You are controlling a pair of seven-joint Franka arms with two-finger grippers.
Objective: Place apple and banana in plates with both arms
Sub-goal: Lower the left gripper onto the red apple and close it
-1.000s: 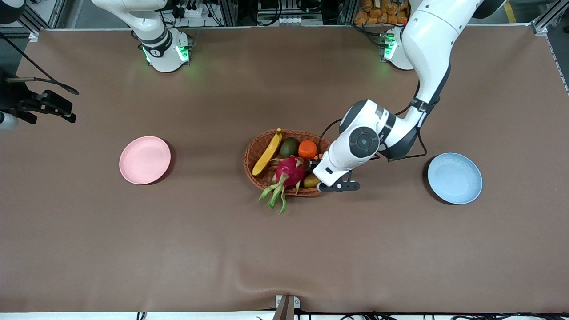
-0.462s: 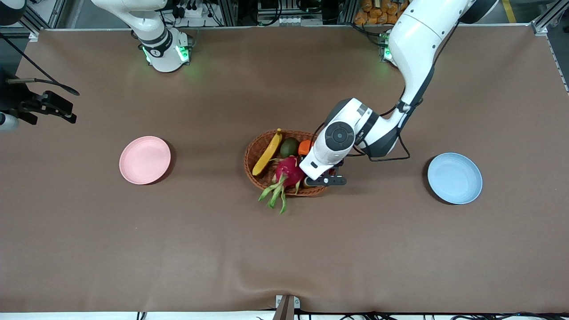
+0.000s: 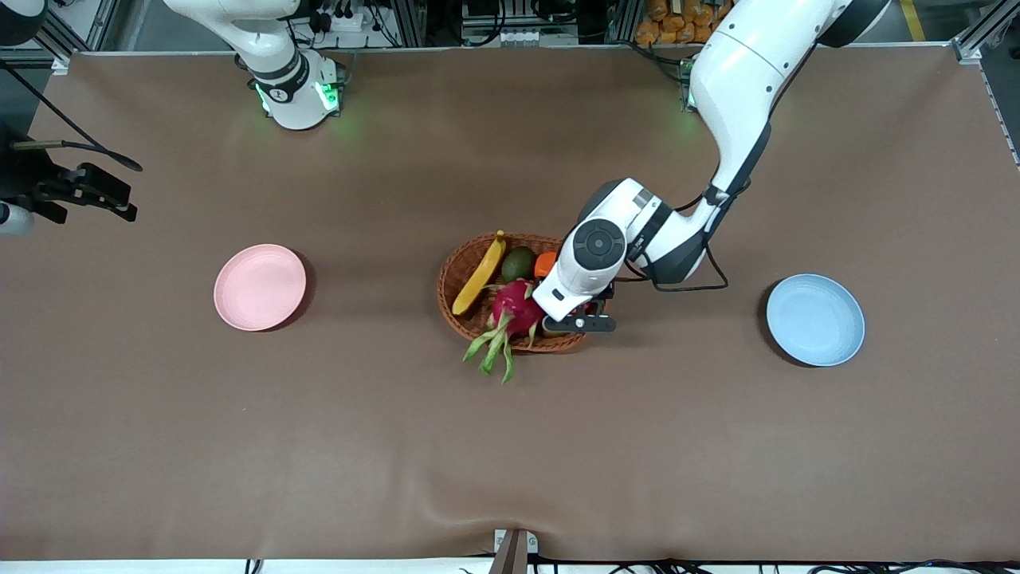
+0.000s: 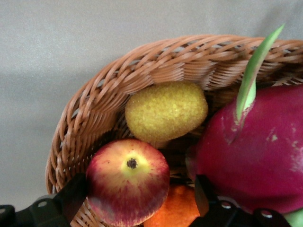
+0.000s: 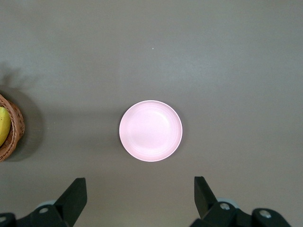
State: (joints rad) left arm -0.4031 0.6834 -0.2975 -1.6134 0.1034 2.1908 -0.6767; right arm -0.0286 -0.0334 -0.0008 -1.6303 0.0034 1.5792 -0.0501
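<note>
- Brown cloth covers the table (image 3: 510, 446); a wicker basket (image 3: 456, 281) of fruit sits at its middle, between two empty plates.
- Pink plate (image 3: 260, 287) lies toward the right arm's end, blue plate (image 3: 815, 320) toward the left arm's end.
- Over the last second the left arm has swung in from the blue plate's side and dropped its left tool (image 4: 139, 198) into the basket.
- Left wrist view: the fingers (image 4: 73, 196) stand wide, one on each side of the apple (image 4: 128, 180), not yet gripping it. The apple sits by the basket's rim, beside a yellow fruit (image 4: 165, 111), an orange (image 4: 173, 218) and a dragon fruit (image 4: 258, 151).
- From the front the apple is hidden under the arm, so contact is hard to judge.
- Banana (image 3: 480, 273) rests in the basket, at the end toward the right arm.
- Right tool (image 5: 139, 198) waits, wide, high over the pink plate.
- Likely next: closing on the apple.
</note>
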